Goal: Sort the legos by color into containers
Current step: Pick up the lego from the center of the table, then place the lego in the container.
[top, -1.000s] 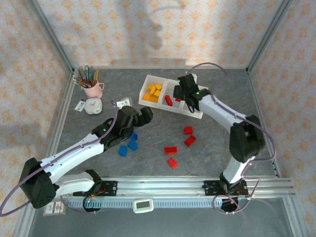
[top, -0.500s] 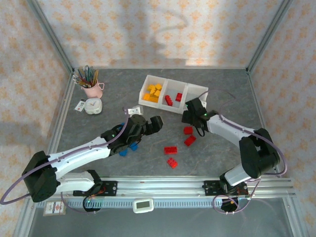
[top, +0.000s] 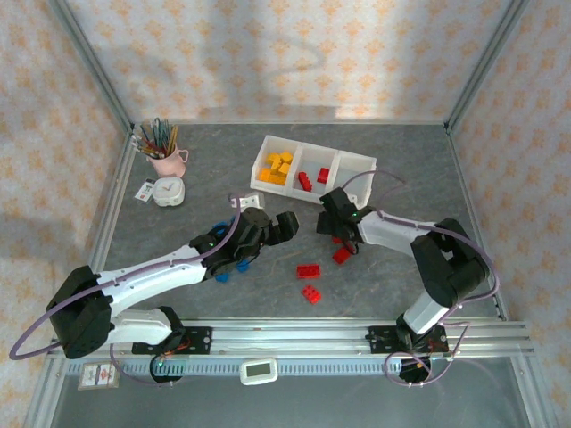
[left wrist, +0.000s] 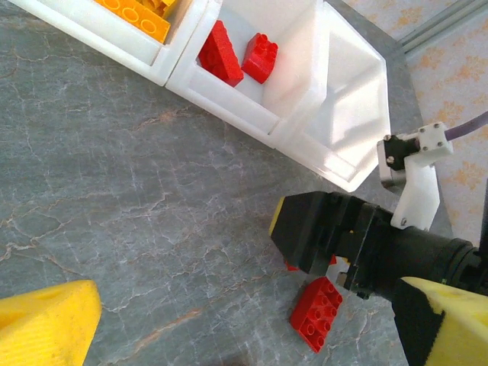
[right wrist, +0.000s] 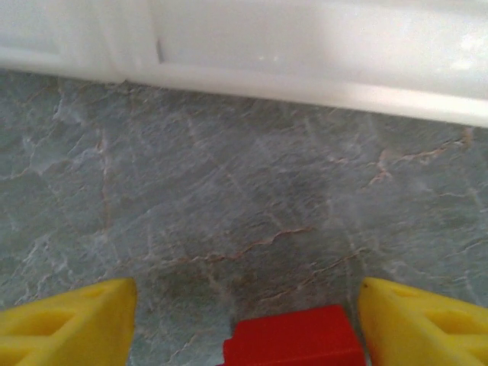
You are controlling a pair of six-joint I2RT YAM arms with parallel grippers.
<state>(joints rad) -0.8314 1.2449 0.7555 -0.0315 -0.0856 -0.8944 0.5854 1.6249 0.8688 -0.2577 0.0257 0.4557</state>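
Note:
The containers are a white three-bin tray [top: 361,162]: yellow legos [top: 277,168] fill its left bin, two red legos [top: 310,178] lie in the middle bin, and the right bin holds nothing. My right gripper [top: 333,225] is low over the table just in front of the tray, open, with a red lego [right wrist: 293,345] between its yellow fingers [right wrist: 72,324]. My left gripper [top: 282,225] hovers open and empty to its left, fingers [left wrist: 46,326] spread wide. Another red lego [left wrist: 316,313] lies beside the right gripper. Blue legos [top: 222,275] peek out under the left arm.
Three loose red legos [top: 309,271] lie on the table in front of the grippers. A pink cup of pencils [top: 164,152] and a small white clock [top: 167,190] stand at the back left. The tray wall [right wrist: 305,46] is close ahead of the right gripper.
My right gripper has come off the tray and dropped to the table over a red lego. My left gripper has shifted slightly right, towards the table's middle.

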